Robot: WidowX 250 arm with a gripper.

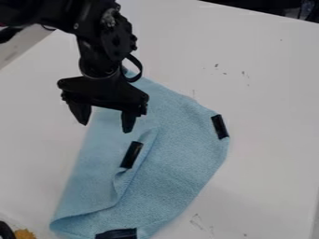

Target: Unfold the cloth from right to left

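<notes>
Camera view: the light-blue cloth [174, 163] lies partly folded, black strips [131, 155] on it, the gripper [106, 128] with fingers spread apart.

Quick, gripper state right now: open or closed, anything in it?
Gripper: open, fingers spread apart, nothing held; it hangs over the blue cloth.
</notes>
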